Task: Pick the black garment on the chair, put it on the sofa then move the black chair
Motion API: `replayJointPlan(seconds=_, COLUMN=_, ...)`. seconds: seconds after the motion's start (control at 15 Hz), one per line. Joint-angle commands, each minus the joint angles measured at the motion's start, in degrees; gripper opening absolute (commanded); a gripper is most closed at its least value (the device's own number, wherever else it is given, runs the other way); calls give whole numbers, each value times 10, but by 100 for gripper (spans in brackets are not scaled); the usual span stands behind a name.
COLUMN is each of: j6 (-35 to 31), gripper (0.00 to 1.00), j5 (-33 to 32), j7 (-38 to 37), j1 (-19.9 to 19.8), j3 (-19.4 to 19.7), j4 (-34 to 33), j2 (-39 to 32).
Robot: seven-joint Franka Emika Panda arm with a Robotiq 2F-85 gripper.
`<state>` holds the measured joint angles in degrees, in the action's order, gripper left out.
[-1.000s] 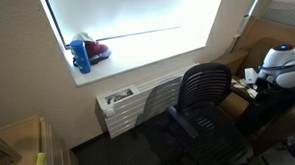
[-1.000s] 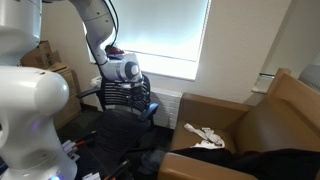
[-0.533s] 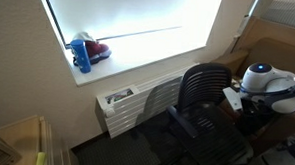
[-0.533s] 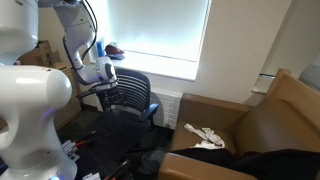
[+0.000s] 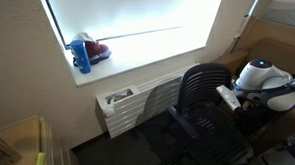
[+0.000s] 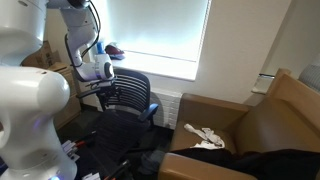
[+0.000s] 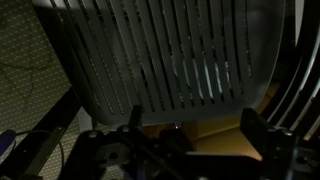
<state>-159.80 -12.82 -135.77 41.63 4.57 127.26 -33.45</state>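
The black chair [image 5: 202,87] stands below the window, its ribbed seat [image 7: 170,60] filling the wrist view. My gripper [image 7: 192,125] is open and points down towards that seat, with nothing between its fingers [image 7: 250,125]. It hangs beside the chair in both exterior views [image 5: 227,96] [image 6: 105,88]. The chair's seat [image 6: 125,125] is bare. The brown sofa [image 6: 270,115] stands on the far side of the chair from my arm. The black garment [image 6: 250,160] lies across the sofa's near part.
A small white cloth [image 6: 205,135] lies on the sofa seat. A blue bottle [image 5: 82,55] and a red object sit on the windowsill above a white radiator [image 5: 137,102]. Cardboard boxes [image 6: 50,60] stand behind my arm.
My arm has swung sideways and dropped slightly. The gripper stayed open. The chair has not moved.
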Motion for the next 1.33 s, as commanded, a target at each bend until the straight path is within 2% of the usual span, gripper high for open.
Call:
replayJointPlan(seconds=0.0, j6=24, gripper=100, j5=12, j7=23, j1=-13, j3=-6, j4=-2, j2=-2)
replayJointPlan(seconds=0.07, j6=23, gripper=100, j5=5, j7=23, j1=-9, j3=-4, j4=-7, j2=-12)
replayJointPlan(seconds=0.2, j6=1, gripper=100, j5=15, j7=92, j1=-36, j3=-56, j4=-19, j2=-31)
replayJointPlan(seconds=0.27, j6=-8, gripper=100, j5=12, j7=102, j1=-24, j3=-62, j4=-29, j2=-42)
replayJointPlan(seconds=0.53, j6=-45, gripper=100, j5=30, j7=176, j1=-15, j3=-117, j4=-69, j2=-65)
replayJointPlan(seconds=0.6, j6=-62, gripper=100, j5=46, j7=201, j1=-26, j3=-139, j4=-76, j2=-68)
replayJointPlan(seconds=0.87, j6=-118, gripper=100, j5=182, j7=284, j1=-105, j3=-243, j4=-118, j2=-101)
replayJointPlan(seconds=0.93, j6=-91, gripper=100, j5=174, j7=266, j1=-45, j3=-190, j4=-99, j2=-73)
replayJointPlan(seconds=1.0, j6=-91, gripper=100, j5=187, j7=280, j1=-54, j3=-198, j4=-105, j2=-76)
replayJointPlan(seconds=1.2, j6=-91, gripper=100, j5=187, j7=279, j1=-44, j3=-189, j4=-104, j2=-76)
replayJointPlan(seconds=1.27, j6=-109, gripper=100, j5=230, j7=289, j1=-99, j3=-249, j4=-108, j2=-89)
